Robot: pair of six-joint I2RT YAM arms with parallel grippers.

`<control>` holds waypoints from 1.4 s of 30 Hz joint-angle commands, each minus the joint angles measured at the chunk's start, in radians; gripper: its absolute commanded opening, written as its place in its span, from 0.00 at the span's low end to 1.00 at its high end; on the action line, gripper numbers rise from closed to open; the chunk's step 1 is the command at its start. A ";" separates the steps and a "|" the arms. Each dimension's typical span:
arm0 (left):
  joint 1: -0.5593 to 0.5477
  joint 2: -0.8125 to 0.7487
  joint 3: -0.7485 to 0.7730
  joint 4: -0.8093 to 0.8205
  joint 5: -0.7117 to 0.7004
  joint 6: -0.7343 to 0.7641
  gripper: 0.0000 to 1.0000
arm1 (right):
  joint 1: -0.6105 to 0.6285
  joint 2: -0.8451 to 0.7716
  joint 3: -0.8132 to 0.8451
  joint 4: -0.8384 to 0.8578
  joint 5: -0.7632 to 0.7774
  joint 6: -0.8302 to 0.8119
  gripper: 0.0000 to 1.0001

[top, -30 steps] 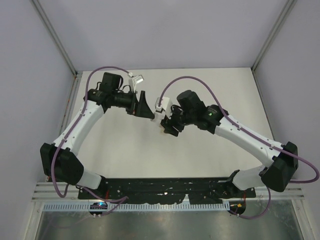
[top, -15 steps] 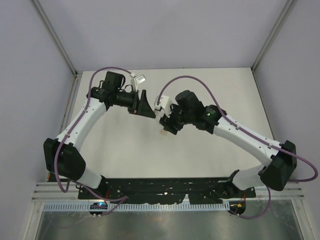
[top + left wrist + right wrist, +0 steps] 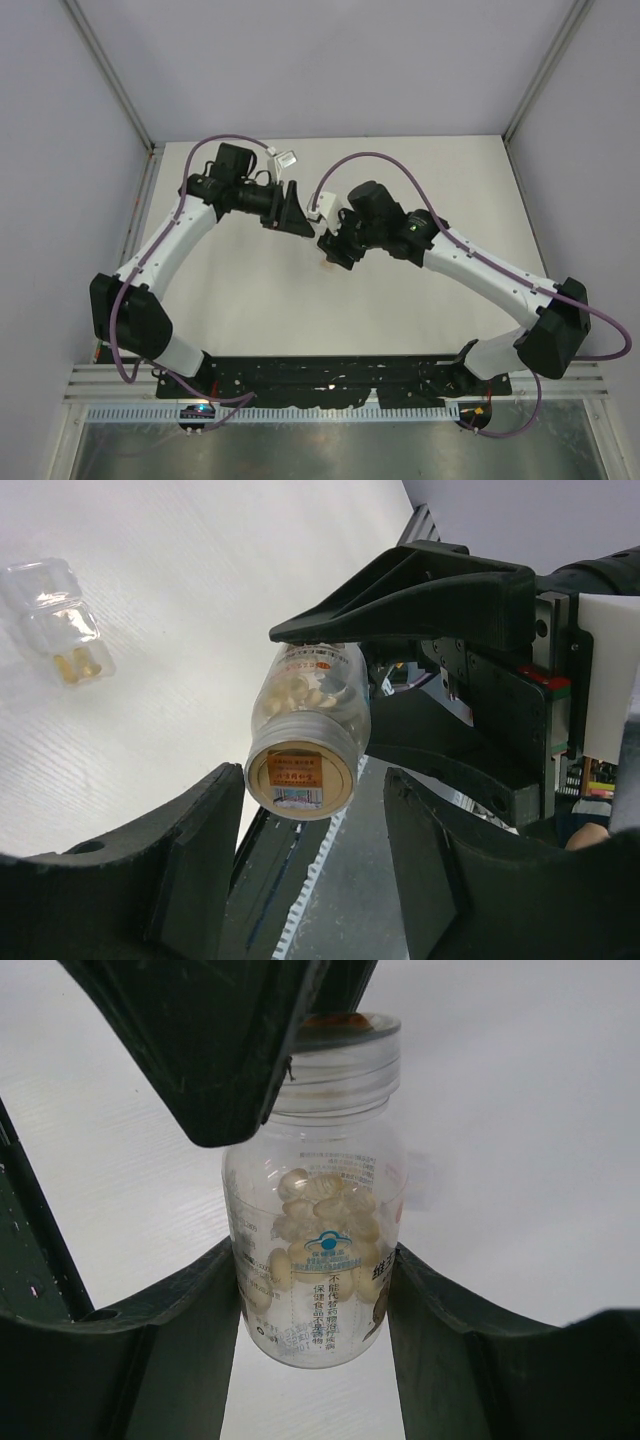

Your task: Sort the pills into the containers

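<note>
Grips a capped bottle (image 3: pixel 315 1290) of pale pills (image 3: pixel 320 1205) in the right tool (image 3: pixel 312 1260) above mid-worktop; straddles its cap (image 3: pixel 300 775) with the left tool (image 3: pixel 312 810), jaws apart. With small clear pill box lying on the worktop (image 3: pixel 220 570), seemingly barely started on sorting.

Near the middle of the table (image 3: pixel 250 300) the two arms face each other. A bottle (image 3: pixel 315 1260) sits between the fingers of the right gripper (image 3: pixel 336 250), clamped from both sides above the surface, with pills (image 3: pixel 320 1210) inside it. Its capped end points at the left gripper (image 3: pixel 297 212), whose fingers stand on either side of the cap with a gap showing. A small container (image 3: pixel 55 620) lies on the surface, apart from the bottle, with a few pills in it.
</note>
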 commanded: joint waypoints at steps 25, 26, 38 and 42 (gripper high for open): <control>-0.083 -0.040 -0.038 -0.158 0.065 0.501 0.00 | -0.064 -0.007 0.054 -0.104 -0.495 -0.092 0.06; -0.092 -0.051 -0.050 -0.155 0.062 0.518 0.00 | -0.079 0.003 0.066 -0.113 -0.556 -0.100 0.06; -0.180 -0.281 -0.262 0.113 -0.045 0.547 0.29 | -0.152 0.131 0.158 -0.319 -0.866 -0.169 0.05; -0.180 -0.316 -0.268 0.144 -0.099 0.503 0.72 | -0.152 0.137 0.161 -0.320 -0.832 -0.181 0.05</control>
